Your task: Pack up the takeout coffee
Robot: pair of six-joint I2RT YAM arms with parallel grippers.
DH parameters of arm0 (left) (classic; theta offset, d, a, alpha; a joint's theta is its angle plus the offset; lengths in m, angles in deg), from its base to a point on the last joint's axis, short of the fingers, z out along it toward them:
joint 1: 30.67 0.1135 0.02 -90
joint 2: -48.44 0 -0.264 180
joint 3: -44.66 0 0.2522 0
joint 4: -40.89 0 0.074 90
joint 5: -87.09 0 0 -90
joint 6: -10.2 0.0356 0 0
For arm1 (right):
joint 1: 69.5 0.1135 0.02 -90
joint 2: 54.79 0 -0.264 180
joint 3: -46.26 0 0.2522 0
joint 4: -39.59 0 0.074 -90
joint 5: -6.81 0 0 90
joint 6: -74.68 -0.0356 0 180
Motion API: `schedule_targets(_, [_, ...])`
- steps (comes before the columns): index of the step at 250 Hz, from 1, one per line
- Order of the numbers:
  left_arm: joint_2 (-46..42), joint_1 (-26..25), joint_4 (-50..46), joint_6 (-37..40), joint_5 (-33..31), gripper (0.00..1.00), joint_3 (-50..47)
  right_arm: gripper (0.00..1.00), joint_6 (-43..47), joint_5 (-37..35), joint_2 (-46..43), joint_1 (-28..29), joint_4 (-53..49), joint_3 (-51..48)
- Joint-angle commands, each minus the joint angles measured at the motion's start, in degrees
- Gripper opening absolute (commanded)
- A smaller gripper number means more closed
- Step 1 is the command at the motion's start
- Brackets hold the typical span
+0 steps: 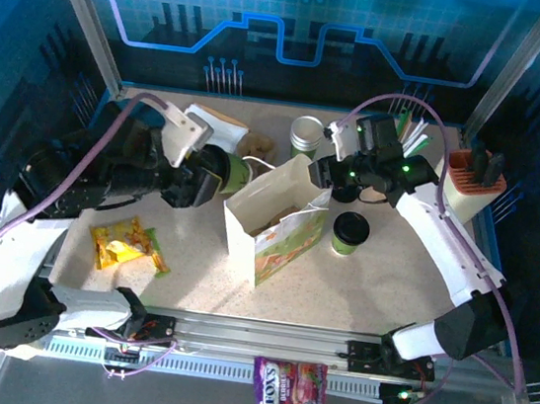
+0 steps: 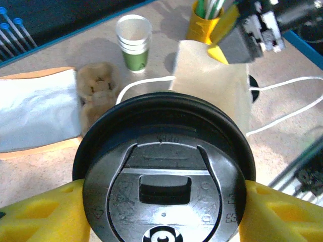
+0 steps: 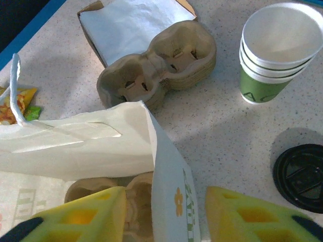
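Note:
My left gripper (image 2: 164,214) is shut on one takeout coffee cup (image 1: 224,171), held on its side just left of the bag; its black lid (image 2: 164,176) sits between the yellow fingers. The second coffee cup (image 1: 351,233) stands on the table right of the bag, its lid (image 3: 303,176) visible. The white flower-printed bag (image 1: 278,218) stands open mid-table. My right gripper (image 3: 166,201) is open astride the bag's far wall (image 3: 169,171), one finger inside and one outside. A cardboard carrier (image 3: 136,196) lies in the bag.
A stack of lidless cups (image 1: 307,135), spare carriers (image 1: 255,147) and a white napkin (image 1: 216,120) sit at the back. The yellow cup of straws (image 2: 202,22) is behind the bag. An orange holder (image 1: 472,179) stands far right. A snack packet (image 1: 130,243) lies front left.

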Motion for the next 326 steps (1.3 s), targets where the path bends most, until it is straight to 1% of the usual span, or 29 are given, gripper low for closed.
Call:
schedule_targets(1, [2.86,-3.65,-0.33,-1.83,-1.74,0.58,1.61,0.4,0.37,0.02,-1.24,0.8,0.68,-1.2])
schedule_targets(31, [6.23,-7.77,-0.05,-2.1,-2.81,0.58,2.66,0.34,0.02,0.79,-1.55,1.0,1.17,-2.05])
schedule_targets(60, [9.32,-9.42,-0.31,-1.88,-3.3,0.58,2.4,0.31,-0.65,1.4,-2.41,1.24,2.26,-3.45])
schedule_targets(84, [11.06,-9.38,-0.71,-1.32,-4.81,0.59,0.96,0.31,-1.84,2.93,-3.29,1.57,3.56,-4.93])
schedule_targets(119, [12.88,-9.2,-0.9,0.54,-6.14,0.6,-0.14,0.31,-3.42,3.36,-4.36,2.67,4.46,-6.03])
schedule_targets(147, [13.43,-7.19,-1.8,1.38,-6.9,0.6,-1.12,0.31,-4.95,3.88,-5.08,4.55,5.49,-6.86])
schedule_targets(176, [12.47,-5.6,-1.48,1.88,-6.15,0.6,-2.9,0.35,-5.21,1.89,-5.72,6.49,5.3,-6.97])
schedule_targets(199, [11.94,-5.32,-1.47,1.88,-5.22,0.6,-3.72,0.37,-4.56,-0.09,-5.99,6.53,4.59,-6.42])
schedule_targets(236, [12.2,-5.47,-1.99,1.99,-1.93,0.59,-3.95,0.37,-2.21,-4.61,-4.27,6.52,2.12,-4.14])
schedule_targets(302, [14.2,-5.49,-4.01,4.04,-1.54,0.59,-2.95,0.28,-1.22,-5.53,-3.72,6.6,1.59,-3.76])
schedule_targets(326, [14.76,-5.43,-4.03,5.67,-1.45,0.59,-2.94,0.23,-0.96,-5.34,-3.55,6.61,1.81,-3.58])
